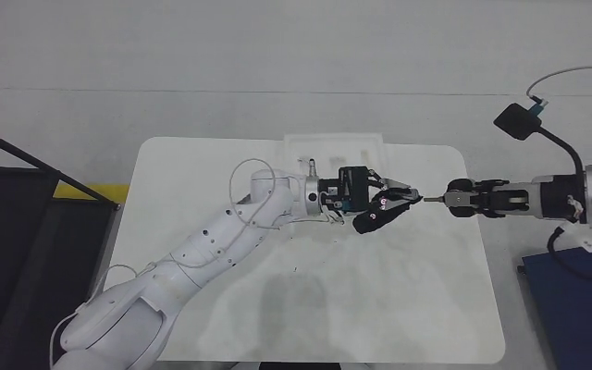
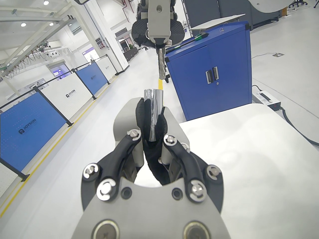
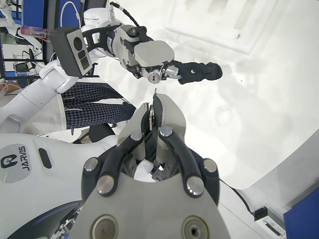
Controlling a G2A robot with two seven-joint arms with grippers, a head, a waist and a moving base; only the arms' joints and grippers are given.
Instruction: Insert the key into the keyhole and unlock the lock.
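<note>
The left gripper (image 2: pixel 151 115) is clamped on the lock (image 2: pixel 153 98), held above the table (image 1: pixel 185 194). Facing it, the right gripper (image 3: pixel 152 110) pinches the key (image 2: pixel 161 63). The key's tip points at the keyhole (image 3: pixel 153 77), just short of it. A foam tray (image 1: pixel 335 148) lies at the table's far edge.

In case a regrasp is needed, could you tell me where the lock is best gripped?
Grip the lock by the sides of its chrome barrel, coming from the rear, opposite the keyhole. The barrel is a cylinder whose keyhole end faces the key, so that end should stay bare. The left gripper holds it this way.
</note>
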